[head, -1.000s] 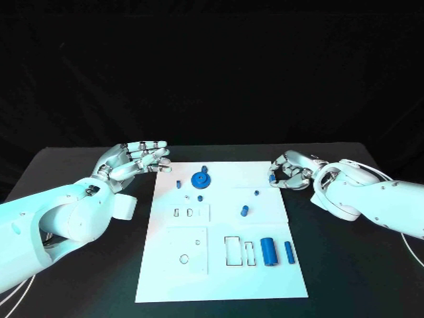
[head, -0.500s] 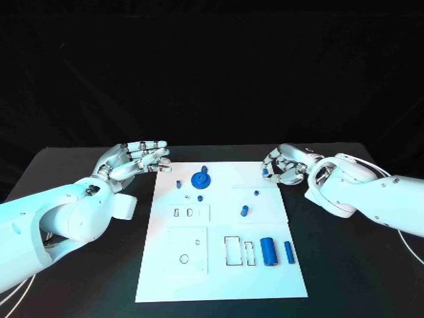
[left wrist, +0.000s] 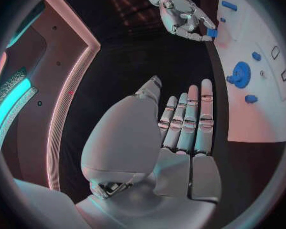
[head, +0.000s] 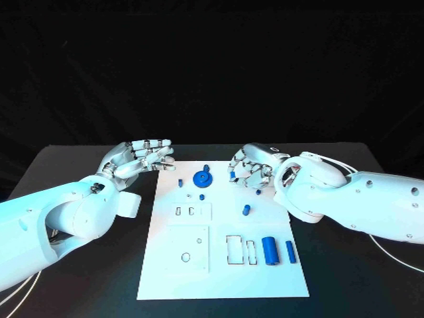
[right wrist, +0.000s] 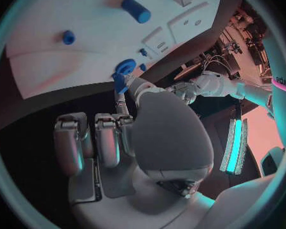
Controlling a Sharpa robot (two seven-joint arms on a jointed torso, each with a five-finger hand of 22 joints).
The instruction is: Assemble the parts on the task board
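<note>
The right silver hand (head: 251, 166) has swung from the white task board's (head: 222, 278) two o'clock edge in over its twelve o'clock end; the left silver hand (head: 140, 157), fingers apart and holding nothing, stays at ten o'clock. From left: the round blue gear (head: 203, 178), then the small blue peg (head: 233, 175) pinched by the right hand. I judge the peg should stay upright, lowered squarely onto its seat.

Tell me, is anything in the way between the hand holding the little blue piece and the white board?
Nothing visible blocks it. The right hand pinches a small blue part well above the task board, near the blue gear.
</note>
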